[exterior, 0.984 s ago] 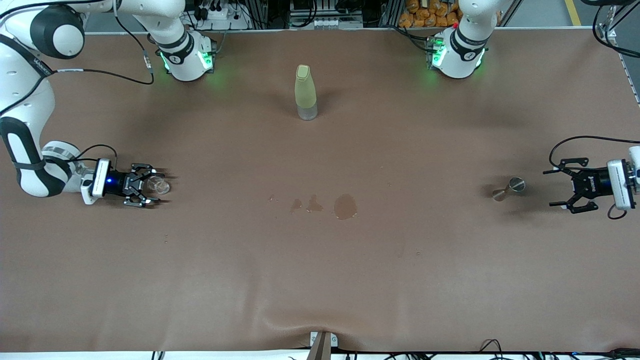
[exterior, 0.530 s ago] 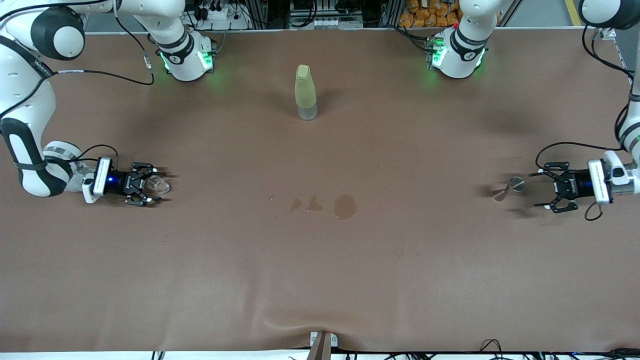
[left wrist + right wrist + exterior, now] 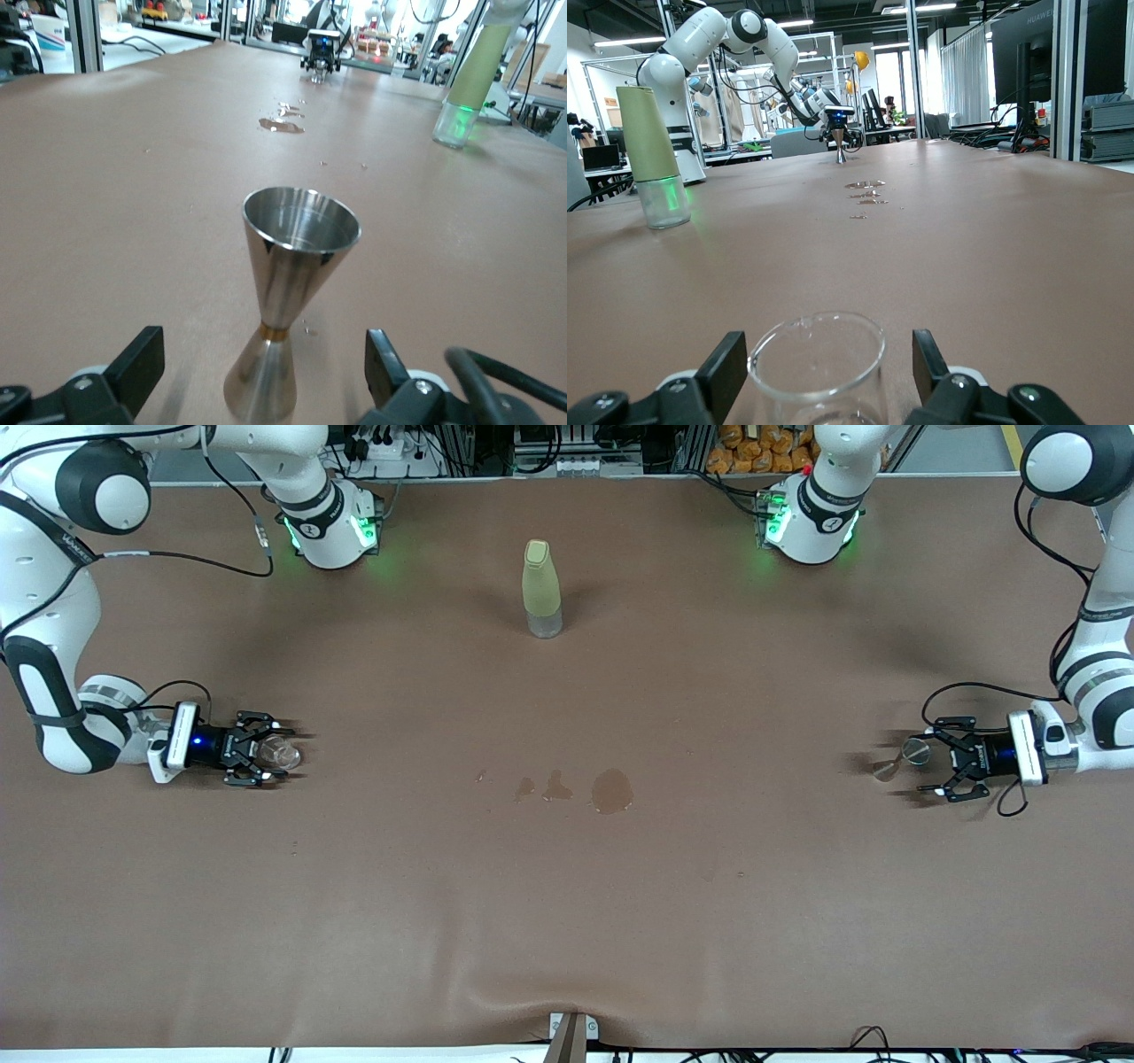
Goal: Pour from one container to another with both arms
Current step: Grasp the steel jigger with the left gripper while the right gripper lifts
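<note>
Steel jigger [image 3: 294,292] between left end effector's [image 3: 257,372] spread fingers.

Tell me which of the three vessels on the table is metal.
The steel jigger between the left hand's open fingers; the cup is clear glass, the bottle yellow-green.

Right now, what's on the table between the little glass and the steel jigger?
In the front view, only some wet spill patches lie on the brown cloth between the glass and the jigger. The bottle stands farther from the camera, off that line.
</note>
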Controlling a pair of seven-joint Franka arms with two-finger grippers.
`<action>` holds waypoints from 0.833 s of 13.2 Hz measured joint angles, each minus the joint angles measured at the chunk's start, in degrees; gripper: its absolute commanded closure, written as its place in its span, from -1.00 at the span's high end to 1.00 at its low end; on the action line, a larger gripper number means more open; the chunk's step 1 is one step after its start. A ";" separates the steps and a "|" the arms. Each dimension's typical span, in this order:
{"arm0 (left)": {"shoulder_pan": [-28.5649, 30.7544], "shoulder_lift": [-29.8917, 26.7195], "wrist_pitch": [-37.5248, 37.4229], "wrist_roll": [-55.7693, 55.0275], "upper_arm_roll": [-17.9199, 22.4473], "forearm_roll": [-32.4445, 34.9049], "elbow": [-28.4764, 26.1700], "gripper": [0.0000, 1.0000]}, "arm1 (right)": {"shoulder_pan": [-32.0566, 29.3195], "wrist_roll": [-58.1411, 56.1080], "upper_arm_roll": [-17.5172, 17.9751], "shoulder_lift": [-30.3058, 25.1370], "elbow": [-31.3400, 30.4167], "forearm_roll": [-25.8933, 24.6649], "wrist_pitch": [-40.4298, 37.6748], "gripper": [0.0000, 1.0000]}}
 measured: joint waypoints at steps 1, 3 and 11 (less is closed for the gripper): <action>-0.02 0.05 -0.06 0.17 -0.13 -0.58 -0.31 1.00 | -0.13 -0.03 0.00 0.09 0.06 0.02 0.00 0.60; -0.07 0.15 -0.15 0.19 -0.69 -1.36 -0.83 0.73 | -0.34 -0.07 0.00 0.15 0.17 0.05 -0.01 0.37; -0.17 0.69 -0.15 0.41 -1.07 -1.82 -1.25 0.36 | -0.88 -0.09 -0.01 0.39 0.24 0.14 -0.40 -0.39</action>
